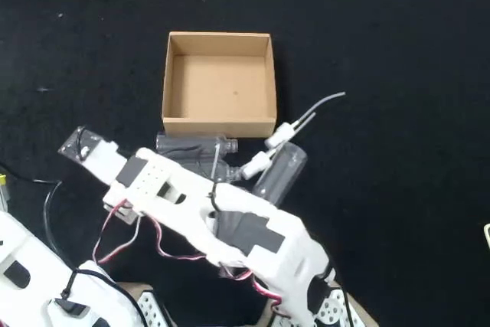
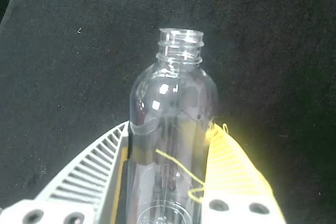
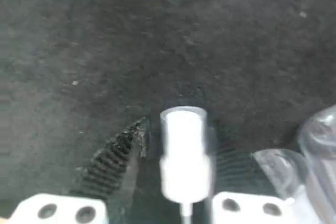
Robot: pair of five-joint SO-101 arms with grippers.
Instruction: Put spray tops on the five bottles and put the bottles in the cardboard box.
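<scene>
As viewed from the left wrist, finds the left gripper closed on the body of a clear bottle, held over the black table, long axis running straight out from the wrist, threaded neck outermost and uncapped. Finds the right gripper still closing on a white spray top, head pointing away from its wrist, apparently with thin tube trailing back toward it. Judges capping as the step in hand: calls for the tube end lined up with the open neck; relative bearing of the two parts: cannot tell. Notes from above the cardboard box with nothing inside, a loose bottle lying just in front of it, a second bottle slanted beside, a loose spray top and other spray top close by. Notes an arm stretched across the near side, covering part of that cluster and hampering any reach there.
</scene>
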